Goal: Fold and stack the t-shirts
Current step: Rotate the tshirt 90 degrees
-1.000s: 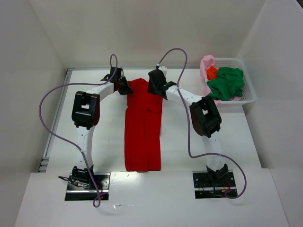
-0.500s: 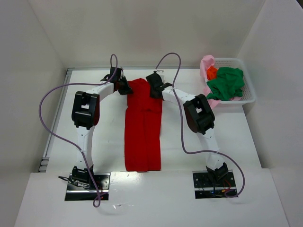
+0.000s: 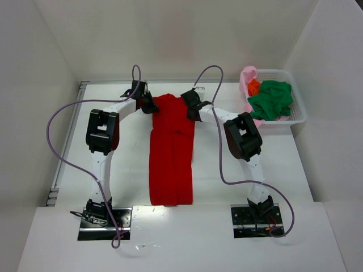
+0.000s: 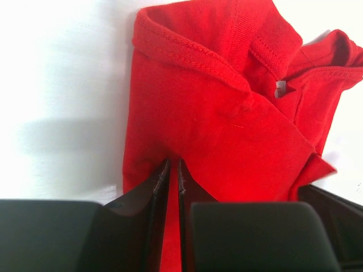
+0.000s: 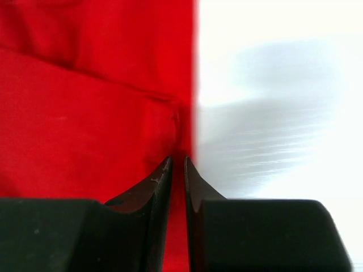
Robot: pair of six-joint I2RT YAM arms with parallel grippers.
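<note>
A bright red t-shirt (image 3: 171,153) lies folded into a long narrow strip down the middle of the table, collar end at the far side. My left gripper (image 3: 152,106) is shut on its far left corner; the left wrist view shows the cloth (image 4: 227,119) pinched between the jaws. My right gripper (image 3: 191,109) is shut on its far right edge, where the right wrist view shows red cloth (image 5: 85,113) between the jaws. The dark green t-shirt (image 3: 272,100), pale pink t-shirt (image 3: 247,78) and orange t-shirt (image 3: 253,86) lie crumpled in the basket.
A white lattice basket (image 3: 299,111) stands at the far right of the table. White walls close in the back and both sides. A metal rail (image 3: 67,141) runs along the table's left edge. Purple cables loop above both arms.
My right gripper has shifted slightly at the shirt's far right edge, first left, then back right. The left arm and the shirt stay as they were.
</note>
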